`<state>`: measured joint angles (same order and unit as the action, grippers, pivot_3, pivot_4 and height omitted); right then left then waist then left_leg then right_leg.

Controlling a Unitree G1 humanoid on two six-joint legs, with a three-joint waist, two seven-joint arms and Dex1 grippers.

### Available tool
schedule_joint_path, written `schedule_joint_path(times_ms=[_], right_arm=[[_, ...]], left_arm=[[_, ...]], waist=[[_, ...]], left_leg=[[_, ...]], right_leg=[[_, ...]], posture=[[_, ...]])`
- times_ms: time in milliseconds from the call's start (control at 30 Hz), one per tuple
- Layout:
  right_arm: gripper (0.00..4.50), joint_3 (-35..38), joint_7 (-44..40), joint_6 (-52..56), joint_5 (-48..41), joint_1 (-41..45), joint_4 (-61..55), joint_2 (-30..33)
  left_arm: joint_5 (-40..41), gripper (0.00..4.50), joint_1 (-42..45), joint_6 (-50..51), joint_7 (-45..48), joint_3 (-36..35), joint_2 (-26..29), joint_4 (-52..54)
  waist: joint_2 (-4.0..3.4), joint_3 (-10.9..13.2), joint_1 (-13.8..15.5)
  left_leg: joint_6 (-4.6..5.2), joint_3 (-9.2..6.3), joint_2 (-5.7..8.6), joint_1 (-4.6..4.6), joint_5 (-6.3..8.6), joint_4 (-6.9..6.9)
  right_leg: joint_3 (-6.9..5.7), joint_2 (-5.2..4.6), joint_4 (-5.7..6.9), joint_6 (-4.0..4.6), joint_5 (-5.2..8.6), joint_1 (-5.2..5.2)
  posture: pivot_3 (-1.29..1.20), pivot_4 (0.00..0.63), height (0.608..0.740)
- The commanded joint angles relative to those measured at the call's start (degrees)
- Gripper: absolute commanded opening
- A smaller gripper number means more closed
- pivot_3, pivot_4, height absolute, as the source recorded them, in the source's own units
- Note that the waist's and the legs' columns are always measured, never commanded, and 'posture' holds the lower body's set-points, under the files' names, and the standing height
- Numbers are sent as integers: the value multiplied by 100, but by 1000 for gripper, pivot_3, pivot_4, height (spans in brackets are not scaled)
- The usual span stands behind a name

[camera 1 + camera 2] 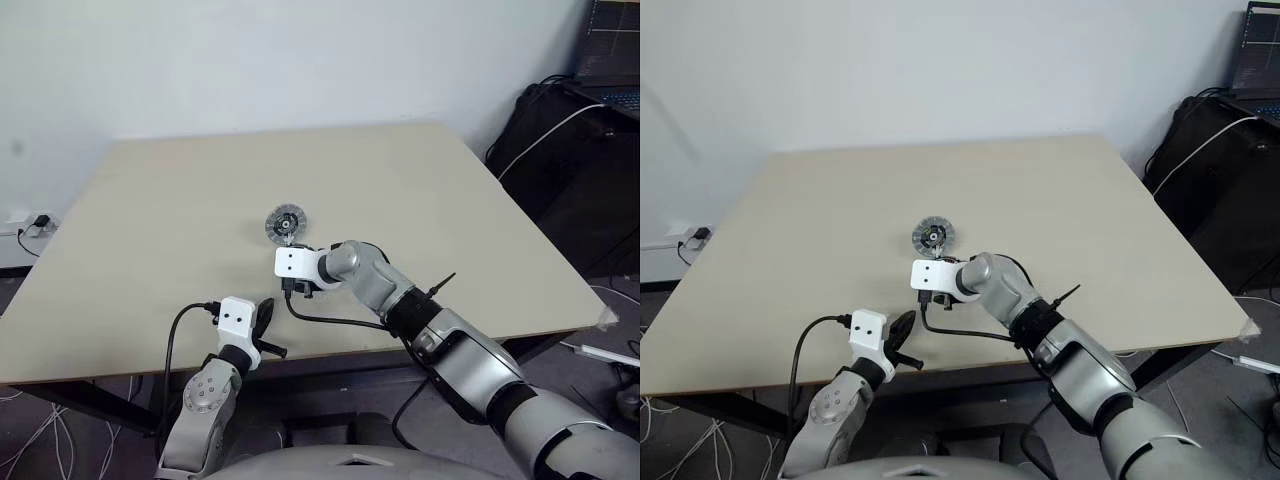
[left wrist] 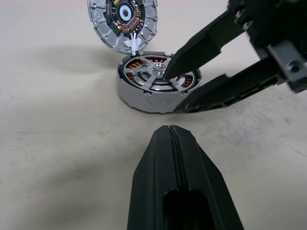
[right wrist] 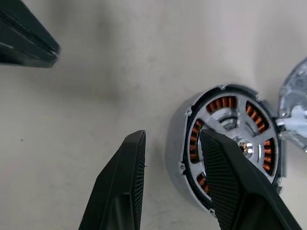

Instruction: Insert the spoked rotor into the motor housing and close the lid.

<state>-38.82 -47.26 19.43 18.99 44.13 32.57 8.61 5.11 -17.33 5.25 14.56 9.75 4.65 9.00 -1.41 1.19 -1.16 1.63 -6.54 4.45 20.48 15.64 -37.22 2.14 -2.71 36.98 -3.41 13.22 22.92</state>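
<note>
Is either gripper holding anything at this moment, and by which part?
Nothing is held. The right gripper stands open, one finger over the spoked rotor seated in the motor housing, the other outside its wall. The left gripper is shut and empty.

Head stereo pair looking down over table [image 1: 150, 200], both wrist views close on motor housing [image 2: 156, 86]

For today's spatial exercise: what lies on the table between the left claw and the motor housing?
Nothing: in the left wrist view, bare table runs from the shut left claw to the housing.
</note>
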Motion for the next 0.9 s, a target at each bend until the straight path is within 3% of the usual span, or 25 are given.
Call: schedule_joint_path(times_ms=[33,300,400,533,567,900], right_arm=[[1917,96,42,-181,91,262,245,-92],[1917,169,169,-295,209,471,954,-236],[1334,233,246,-309,221,503,1099,-274],[95,286,294,-334,227,515,1185,-304],[11,305,305,-330,221,511,1191,-311],[2,586,404,107,77,95,548,-267]], left_arm=[[-28,0,41,-162,-28,13,-25,28],[-16,0,36,-206,-49,26,-41,6],[-16,0,26,-217,-54,38,-49,5],[-19,0,30,-228,-59,59,-63,-14],[-18,0,31,-229,-58,60,-63,-15],[-1,0,25,-237,-60,65,-65,-31]], waist=[[0,0,1],[-1,0,-6],[-1,-1,-5],[0,-2,-12],[-1,-1,-12],[0,-1,1]], left_leg=[[0,0,0,0,0,0],[-2,0,0,0,-1,1],[-3,0,0,0,-2,1],[-9,-1,-1,-3,-5,0],[-11,-2,-1,-3,-7,0],[-20,-12,-1,-3,-19,1]], right_leg=[[0,0,0,0,0,0],[0,0,1,2,-1,1],[0,0,2,3,-2,1],[0,2,5,8,-6,-1],[-1,3,5,9,-8,-1],[-3,8,12,14,-13,0]], posture=[[0,0,740],[0,0,740],[0,0,740],[0,0,740],[0,0,740],[0,0,740]])
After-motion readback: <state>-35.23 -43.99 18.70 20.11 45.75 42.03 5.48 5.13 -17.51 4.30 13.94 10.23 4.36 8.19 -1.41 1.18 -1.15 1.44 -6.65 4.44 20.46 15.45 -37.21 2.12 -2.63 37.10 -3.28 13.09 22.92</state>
